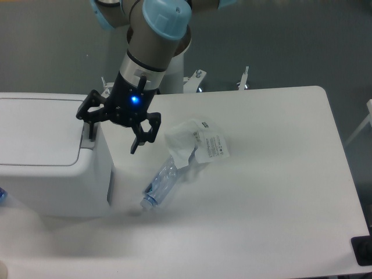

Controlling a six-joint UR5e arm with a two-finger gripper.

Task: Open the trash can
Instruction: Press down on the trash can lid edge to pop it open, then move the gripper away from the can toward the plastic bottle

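The trash can (49, 174) is a large white boxy bin at the table's left, its flat lid (38, 131) lying shut. A grey push tab (89, 136) sits at the lid's right edge. My gripper (110, 135) hangs open over that right edge of the bin. One finger (86, 119) is above the grey tab and the other finger (138, 139) hangs out over the table beside the bin. Nothing is between the fingers. A blue light glows on the gripper body.
A clear crushed plastic bottle (161, 183) with a crumpled white label (197, 142) lies on the white table (267, 192) just right of the bin. The arm's base stands behind the table's far edge.
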